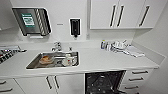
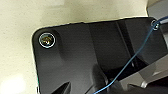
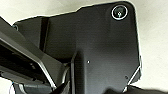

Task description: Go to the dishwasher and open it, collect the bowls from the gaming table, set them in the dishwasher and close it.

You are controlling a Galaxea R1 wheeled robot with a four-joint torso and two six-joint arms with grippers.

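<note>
Dark-interior built-in dishwasher (image 1: 103,82) under the white countertop (image 1: 100,60) is seen already open, low and ahead of both pincers. Pincer states cannot be told (fingers unreadable). Next, bowls are best fetched with the open door kept clear.

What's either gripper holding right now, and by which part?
Cannot tell: the wrist views don't show the fingers clearly. No bowl is visible at either gripper. The dishwasher stands open.

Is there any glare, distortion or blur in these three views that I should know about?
Head view: the countertop edge curves from the wide-angle lens, and the dishwasher interior is dark. Left wrist view: soft, with a bright patch on the pale floor. Right wrist view: blurred, pale background washed out.
</note>
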